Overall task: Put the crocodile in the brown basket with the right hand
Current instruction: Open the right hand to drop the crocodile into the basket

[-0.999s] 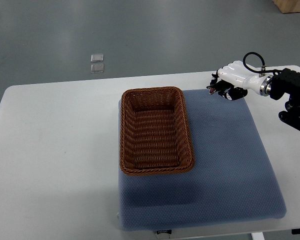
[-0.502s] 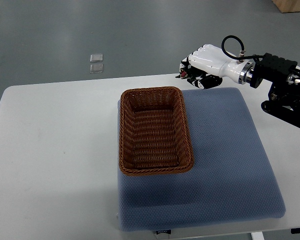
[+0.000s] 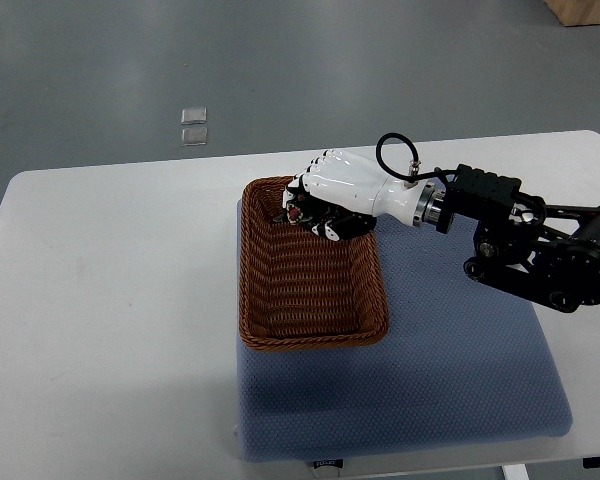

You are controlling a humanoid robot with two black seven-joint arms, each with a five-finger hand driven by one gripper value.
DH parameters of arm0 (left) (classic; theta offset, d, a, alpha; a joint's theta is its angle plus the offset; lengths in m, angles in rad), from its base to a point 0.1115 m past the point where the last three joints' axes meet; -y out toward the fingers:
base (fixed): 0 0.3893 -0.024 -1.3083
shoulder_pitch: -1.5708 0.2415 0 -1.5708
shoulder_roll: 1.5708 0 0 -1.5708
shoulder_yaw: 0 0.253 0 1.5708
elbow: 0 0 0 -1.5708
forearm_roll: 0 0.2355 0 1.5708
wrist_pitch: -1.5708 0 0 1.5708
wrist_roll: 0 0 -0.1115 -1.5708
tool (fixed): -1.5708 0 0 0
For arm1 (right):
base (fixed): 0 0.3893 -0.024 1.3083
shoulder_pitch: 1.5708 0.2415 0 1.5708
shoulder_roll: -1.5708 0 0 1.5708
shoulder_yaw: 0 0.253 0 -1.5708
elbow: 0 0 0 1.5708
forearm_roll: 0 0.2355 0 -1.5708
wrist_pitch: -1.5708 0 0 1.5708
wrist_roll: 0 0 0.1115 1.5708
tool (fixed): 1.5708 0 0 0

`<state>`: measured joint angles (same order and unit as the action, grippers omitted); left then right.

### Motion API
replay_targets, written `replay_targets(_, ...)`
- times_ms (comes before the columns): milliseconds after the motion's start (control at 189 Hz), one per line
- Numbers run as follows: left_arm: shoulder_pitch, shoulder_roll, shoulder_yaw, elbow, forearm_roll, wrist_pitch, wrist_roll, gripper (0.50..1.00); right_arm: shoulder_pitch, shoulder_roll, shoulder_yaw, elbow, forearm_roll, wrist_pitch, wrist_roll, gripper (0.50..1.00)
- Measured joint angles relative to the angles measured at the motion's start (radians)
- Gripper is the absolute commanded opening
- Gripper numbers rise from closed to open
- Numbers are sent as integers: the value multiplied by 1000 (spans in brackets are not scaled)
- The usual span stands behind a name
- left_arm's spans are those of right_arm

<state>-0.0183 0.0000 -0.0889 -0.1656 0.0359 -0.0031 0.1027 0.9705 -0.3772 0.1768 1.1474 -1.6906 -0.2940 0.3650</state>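
Right hand [image 3: 325,200]: white, over the far end of the basket [image 3: 265,320], fingers [image 3: 310,186] curled down around a small dark item, presumably the crocodile [image 3: 298,213]. Item sits beneath the fingers, mostly hidden, above the basket's interior. Basket: brown wicker, on blue mat [image 3: 460,370], on white table [image 3: 100,330].

robot hand [image 3: 325,200] moved over basket [image 3: 310,335]

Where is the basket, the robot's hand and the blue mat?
brown basket [image 3: 310,338], top view, near woven rim.
right hand [image 3: 342,187], top view, white back of the hand.
blue mat [image 3: 450,370], top view, bare cloth.
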Motion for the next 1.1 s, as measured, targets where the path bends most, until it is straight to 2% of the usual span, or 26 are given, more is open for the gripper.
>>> replay_targets(143, 0, 0, 0, 0, 0, 0, 0, 1000, -15, 7, 2, 0, 0, 0, 3, 500)
replay_targets(227, 0, 0, 0, 0, 0, 0, 0, 1000, -16, 7, 5, 0, 1, -2, 3, 609)
replay_targets(275, 0, 0, 0, 0, 0, 0, 0, 1000, -17, 7, 6, -2, 2, -5, 3, 707)
replay_targets(286, 0, 0, 0, 0, 0, 0, 0, 1000, -18, 7, 6, -3, 2, -6, 3, 707)
replay_targets(312, 0, 0, 0, 0, 0, 0, 0, 1000, -20, 8, 7, -4, 3, -10, 3, 756)
replay_targets(407, 0, 0, 0, 0, 0, 0, 0, 1000, -27, 8, 8, -10, 4, -29, 2, 840)
replay_targets(481, 0, 0, 0, 0, 0, 0, 0, 1000, -31, 8, 10, -13, 4, -42, 2, 868)
replay_targets(508, 0, 0, 0, 0, 0, 0, 0, 1000, -32, 7, 10, -13, 4, -44, 2, 893)
replay_targets(830, 0, 0, 0, 0, 0, 0, 0, 1000, -114, 3, 187, -15, 18, -25, 0, 903)
replay_targets(1100, 0, 0, 0, 0, 0, 0, 0, 1000, -198, 5, 385, -14, 102, 45, -9, 903)
